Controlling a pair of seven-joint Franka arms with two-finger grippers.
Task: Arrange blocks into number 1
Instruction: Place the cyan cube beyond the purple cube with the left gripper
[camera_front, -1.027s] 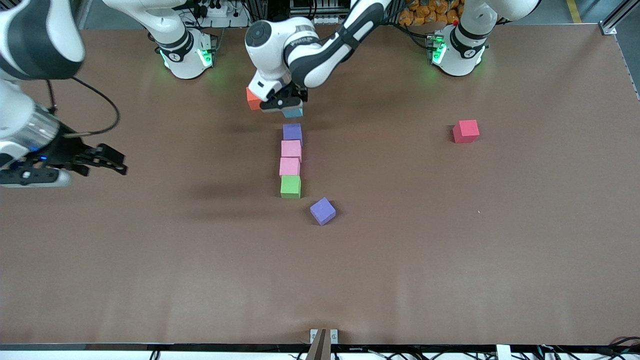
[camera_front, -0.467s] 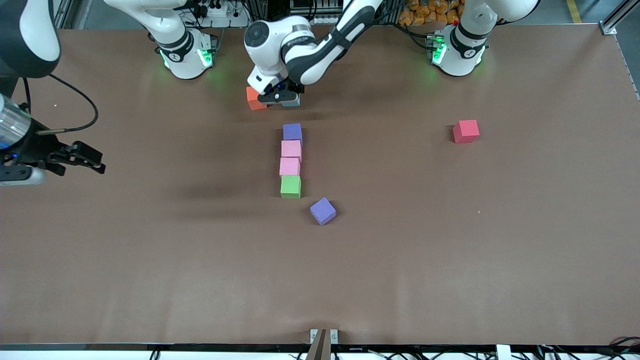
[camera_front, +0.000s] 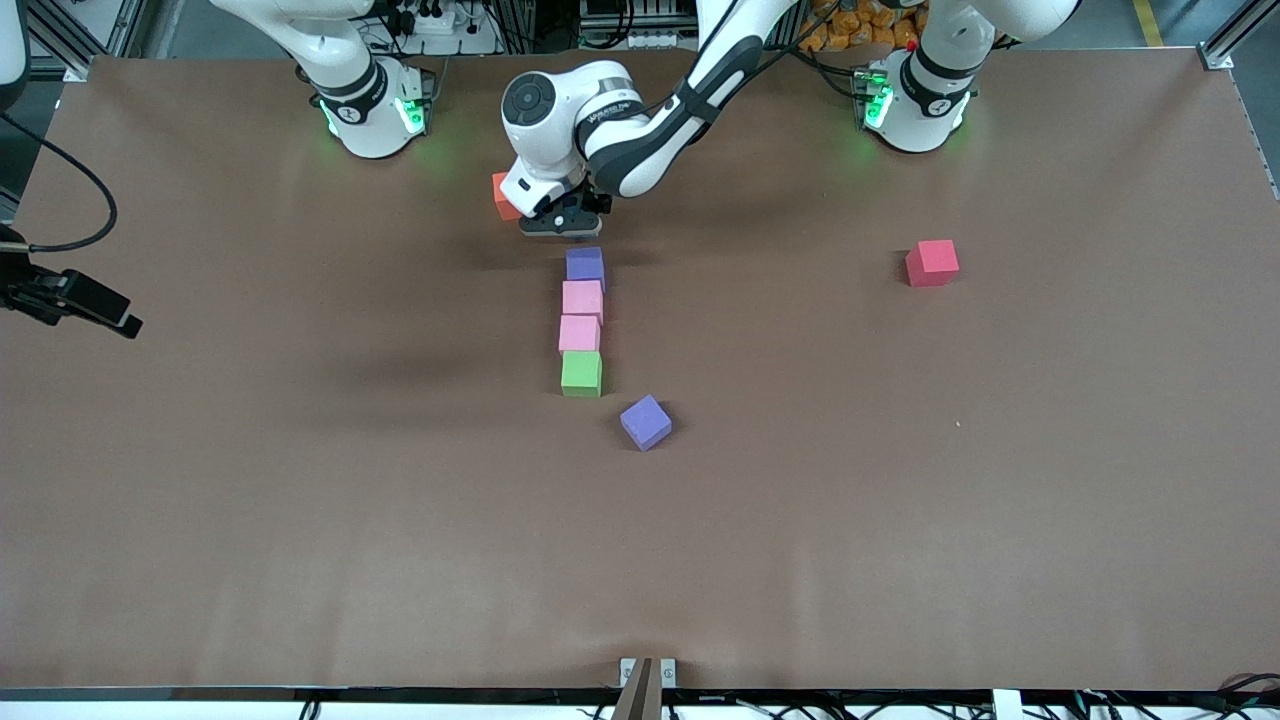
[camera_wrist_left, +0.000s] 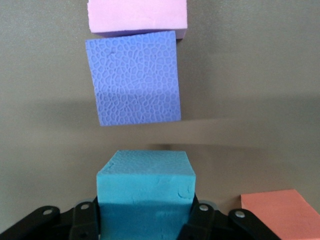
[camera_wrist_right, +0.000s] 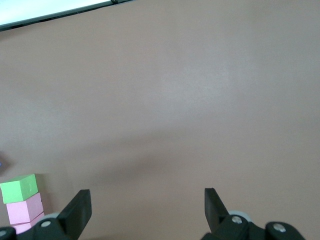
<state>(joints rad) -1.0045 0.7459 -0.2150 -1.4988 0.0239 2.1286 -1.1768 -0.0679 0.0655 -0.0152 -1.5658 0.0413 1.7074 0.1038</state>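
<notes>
Left wrist view shows the left gripper (camera_wrist_left: 145, 227) clamped on the light blue block (camera_wrist_left: 145, 195), lined up at the column's twelve o'clock end beside the purple block (camera_wrist_left: 134, 77) to extend the stroke. The right gripper (camera_wrist_right: 145, 207), jaws apart, waits at nine o'clock.

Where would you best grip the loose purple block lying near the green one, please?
Probably from straight above, across two opposite side faces of the loose purple block. It sits turned askew to the column, so rotate the pincer to match. It stands clear of the green block, leaving finger room.
</notes>
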